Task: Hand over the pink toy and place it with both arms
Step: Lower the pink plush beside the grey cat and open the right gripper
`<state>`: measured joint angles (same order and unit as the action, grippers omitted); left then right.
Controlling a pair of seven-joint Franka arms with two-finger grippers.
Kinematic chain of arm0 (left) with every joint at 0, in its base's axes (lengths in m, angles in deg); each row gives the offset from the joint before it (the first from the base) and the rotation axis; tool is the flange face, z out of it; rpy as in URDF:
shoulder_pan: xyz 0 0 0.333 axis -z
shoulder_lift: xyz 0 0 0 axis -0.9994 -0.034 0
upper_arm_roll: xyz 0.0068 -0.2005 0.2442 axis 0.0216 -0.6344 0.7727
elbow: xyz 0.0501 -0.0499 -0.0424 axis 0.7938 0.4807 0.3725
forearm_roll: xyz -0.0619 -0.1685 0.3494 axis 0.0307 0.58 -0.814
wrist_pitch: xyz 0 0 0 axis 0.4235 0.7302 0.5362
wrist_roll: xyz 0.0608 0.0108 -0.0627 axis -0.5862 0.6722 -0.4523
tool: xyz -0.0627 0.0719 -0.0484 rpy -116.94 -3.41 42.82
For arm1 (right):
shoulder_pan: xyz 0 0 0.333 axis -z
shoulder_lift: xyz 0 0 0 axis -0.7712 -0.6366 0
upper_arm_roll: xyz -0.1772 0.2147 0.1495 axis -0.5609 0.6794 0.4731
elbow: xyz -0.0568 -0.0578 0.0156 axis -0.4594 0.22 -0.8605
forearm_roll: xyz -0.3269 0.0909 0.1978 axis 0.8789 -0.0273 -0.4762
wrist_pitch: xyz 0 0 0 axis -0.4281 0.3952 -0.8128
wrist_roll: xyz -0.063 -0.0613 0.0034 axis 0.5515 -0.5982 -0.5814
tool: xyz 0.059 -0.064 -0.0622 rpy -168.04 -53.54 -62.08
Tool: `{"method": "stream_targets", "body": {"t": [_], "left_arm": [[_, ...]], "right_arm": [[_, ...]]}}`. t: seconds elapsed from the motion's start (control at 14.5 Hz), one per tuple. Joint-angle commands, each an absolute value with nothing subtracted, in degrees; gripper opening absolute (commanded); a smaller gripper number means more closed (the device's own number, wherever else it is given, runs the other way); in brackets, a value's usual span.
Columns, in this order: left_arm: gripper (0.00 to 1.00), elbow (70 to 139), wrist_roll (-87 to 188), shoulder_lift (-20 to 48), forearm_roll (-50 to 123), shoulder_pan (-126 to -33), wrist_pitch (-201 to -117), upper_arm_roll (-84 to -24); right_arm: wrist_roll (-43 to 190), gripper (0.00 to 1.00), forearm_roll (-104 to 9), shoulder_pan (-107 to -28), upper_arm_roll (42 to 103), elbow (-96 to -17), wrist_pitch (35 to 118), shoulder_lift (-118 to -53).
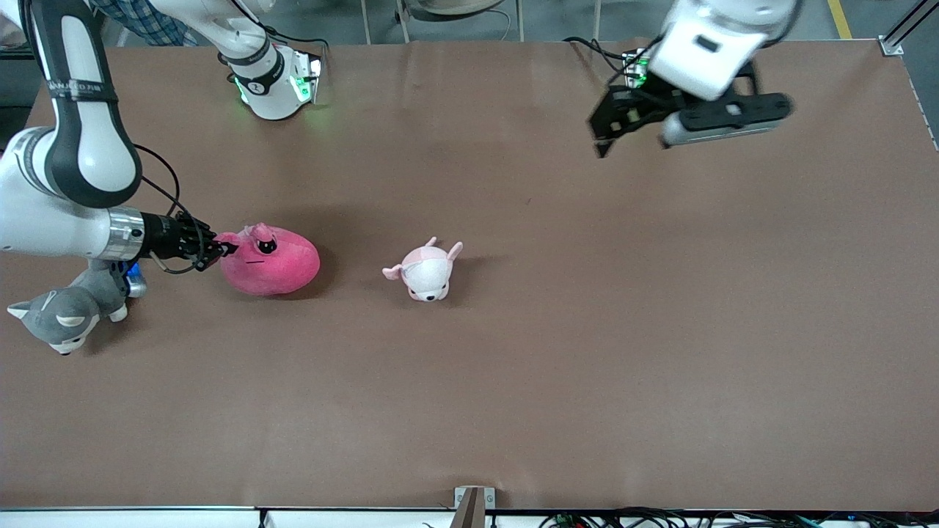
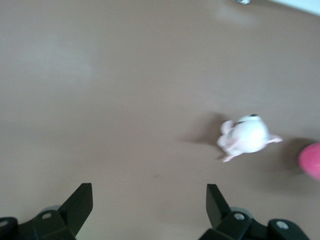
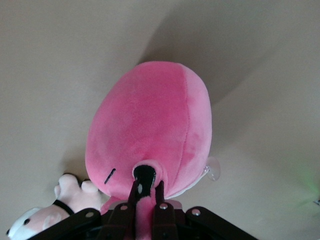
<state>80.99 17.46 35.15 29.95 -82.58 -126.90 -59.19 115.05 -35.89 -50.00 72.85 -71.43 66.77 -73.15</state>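
Note:
The hot-pink round plush toy [image 1: 271, 262] is held up over the brown table toward the right arm's end. My right gripper [image 1: 222, 248] is at its edge, shut on a fold of the plush. In the right wrist view the fingers [image 3: 136, 192] pinch pink fabric beside a black eye patch, and the toy's body [image 3: 150, 125] fills the middle of the view. My left gripper [image 1: 609, 136] hangs open and empty over bare table near its base. Its fingers [image 2: 80, 200] stand wide apart in the left wrist view, where the pink toy [image 2: 311, 160] shows only as a sliver at the frame's edge.
A pale pink-and-white puppy plush [image 1: 425, 271] lies near the table's middle, beside the pink toy; it also shows in the left wrist view [image 2: 247, 136]. A grey-and-white husky plush [image 1: 66, 312] lies under the right arm, nearer the front camera. The table [image 1: 587, 330] is brown.

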Motion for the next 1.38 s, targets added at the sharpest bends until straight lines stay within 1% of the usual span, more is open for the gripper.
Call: {"method": "stream_targets", "body": {"t": [0.0,0.07,0.14,0.21,0.28,0.41,0.55,0.83,1.04,1.17,1.24,1.31], "left_arm": [[1.0,82.4,27.6,38.3,29.1,-89.2,-121.8,-59.6],[1.0,82.8,31.2,39.0,29.1,-91.8,-120.8,-59.6],[1.0,83.2,34.9,39.3,29.2,-94.7,-120.3,-59.7],[1.0,83.8,37.9,39.7,29.2,-96.8,-120.3,-59.7],[1.0,84.4,40.4,39.8,29.2,-99.0,-120.4,-59.7],[1.0,85.9,44.0,39.9,29.2,-102.2,-120.6,-59.7],[1.0,87.2,47.4,40.7,29.2,-104.9,-121.5,-59.6],[1.0,88.5,53.2,40.8,29.3,-108.6,-122.2,-59.6],[1.0,89.3,53.7,41.6,29.4,-109.5,-122.2,-59.6],[1.0,92.0,53.8,43.5,29.4,-109.6,-124.3,-59.6],[1.0,93.2,54.0,44.6,30.0,-110.4,-125.1,-59.5],[1.0,93.3,54.1,44.7,30.6,-111.2,-125.4,-59.6]], "right_arm": [[113.5,0.27,-35.4,-47.5,74.1,-71.8,68.2,-74.8],[110.5,0.5,-35.4,-46.9,74.1,-71.8,68.9,-75.6],[106.0,0.86,-35.4,-46.6,74.0,-71.6,69.2,-76.3],[104.7,1.0,-35.3,-46.0,74.0,-70.6,69.5,-76.5],[104.5,1.0,-34.5,-45.8,73.9,-69.1,69.4,-77.1],[102.8,1.0,-28.7,-45.7,74.1,-65.4,69.2,-77.3],[95.8,1.0,-23.2,-46.6,74.2,-61.0,68.9,-77.3],[75.9,1.0,-14.2,-46.8,74.4,-50.7,62.9,-77.2],[74.7,1.0,-8.8,-47.6,74.6,-46.2,61.9,-77.1],[74.7,1.0,-7.7,-48.3,74.6,-44.3,60.3,-76.9],[75.1,1.0,-7.3,-49.3,74.6,-42.9,58.7,-76.9],[75.2,1.0,-5.8,-52.2,74.3,-41.1,57.7,-77.1]]}}
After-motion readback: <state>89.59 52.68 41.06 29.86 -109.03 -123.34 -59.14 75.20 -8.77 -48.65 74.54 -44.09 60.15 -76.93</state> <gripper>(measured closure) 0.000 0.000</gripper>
